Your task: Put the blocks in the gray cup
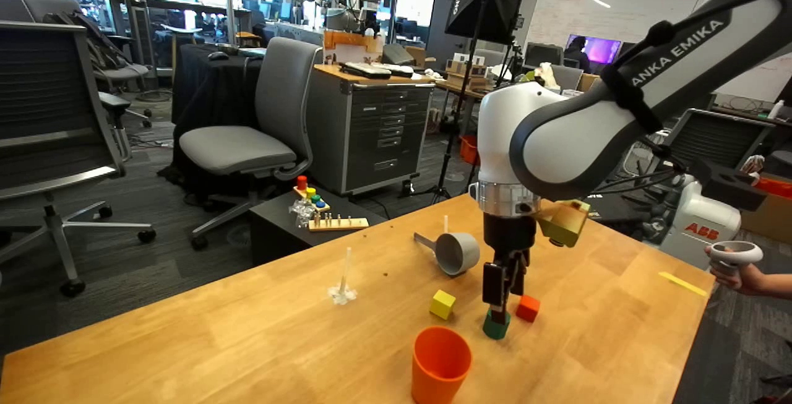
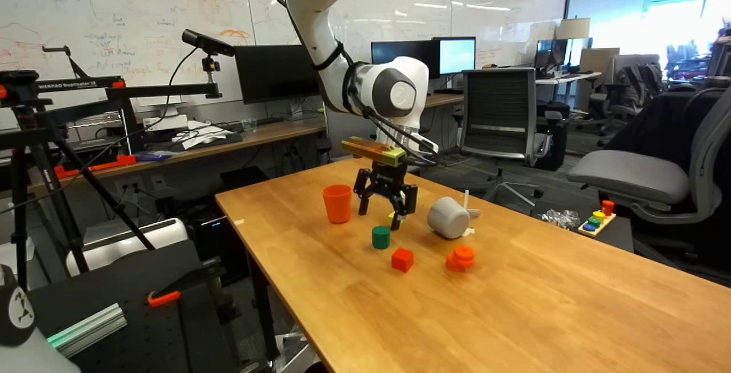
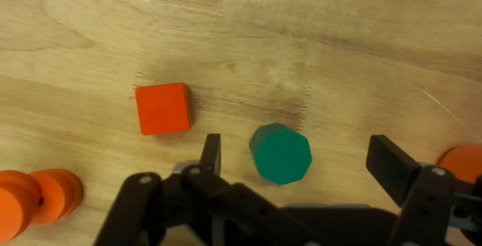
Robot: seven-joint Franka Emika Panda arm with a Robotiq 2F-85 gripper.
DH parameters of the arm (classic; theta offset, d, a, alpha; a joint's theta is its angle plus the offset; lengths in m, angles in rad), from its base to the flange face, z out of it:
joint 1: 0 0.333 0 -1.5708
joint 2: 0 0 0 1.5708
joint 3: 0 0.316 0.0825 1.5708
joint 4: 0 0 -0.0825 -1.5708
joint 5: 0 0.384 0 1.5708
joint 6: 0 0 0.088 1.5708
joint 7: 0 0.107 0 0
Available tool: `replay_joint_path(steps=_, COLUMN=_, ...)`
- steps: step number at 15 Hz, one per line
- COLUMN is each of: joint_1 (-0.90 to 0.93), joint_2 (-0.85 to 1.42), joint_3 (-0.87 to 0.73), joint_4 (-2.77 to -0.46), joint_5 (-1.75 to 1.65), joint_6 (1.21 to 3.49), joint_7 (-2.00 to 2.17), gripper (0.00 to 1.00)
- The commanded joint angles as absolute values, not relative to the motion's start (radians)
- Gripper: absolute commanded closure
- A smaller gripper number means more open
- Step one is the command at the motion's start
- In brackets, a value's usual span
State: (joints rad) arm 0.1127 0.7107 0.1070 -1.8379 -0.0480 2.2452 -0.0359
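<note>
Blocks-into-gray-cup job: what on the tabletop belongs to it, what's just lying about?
Belongs:
green block
red block
yellow block
gray cup, tipped on its side

Just lying about:
orange cup
orange knobbed piece
yellow strip
pale upright rods

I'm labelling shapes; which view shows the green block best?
The wrist view: the green block looks largest there, its many-sided top uncovered. Both exterior views show it smaller and at a slant; in an exterior view, a finger also hides part of it.
</note>
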Motion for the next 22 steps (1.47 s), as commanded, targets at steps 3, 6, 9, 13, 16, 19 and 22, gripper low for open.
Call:
replay_joint_path(steps=3, joint_1=0.133, joint_2=0.648, joint_3=0.07, joint_4=-1.759, joint_5=-0.074, joint_6=2.189, joint_7=-0.007, gripper=0.0)
replay_joint_path(steps=6, joint_1=0.155, joint_2=0.615, joint_3=0.038, joint_4=-1.717, joint_5=-0.128, joint_6=2.141, joint_7=0.034, gripper=0.0)
replay_joint_path(steps=9, joint_1=0.17, joint_2=0.595, joint_3=0.007, joint_4=-1.67, joint_5=-0.188, joint_6=2.071, joint_7=0.082, gripper=0.0)
replay_joint_path(steps=13, joint_1=0.179, joint_2=0.618, joint_3=-0.026, joint_4=-1.583, joint_5=-0.242, joint_6=1.968, joint_7=0.155, gripper=0.0)
replay_joint_path(steps=16, joint_1=0.2, joint_2=0.644, joint_3=-0.062, joint_4=-1.523, joint_5=-0.293, joint_6=1.893, joint_7=0.272, gripper=0.0)
replay_joint_path(steps=19, joint_1=0.229, joint_2=0.677, joint_3=-0.093, joint_4=-1.472, joint_5=-0.357, joint_6=1.84, joint_7=0.397, gripper=0.0)
replay_joint_path(steps=22, joint_1=0.266, joint_2=0.721, joint_3=-0.12, joint_4=-1.431, joint_5=-0.429, joint_6=1.778, joint_7=0.5, gripper=0.0)
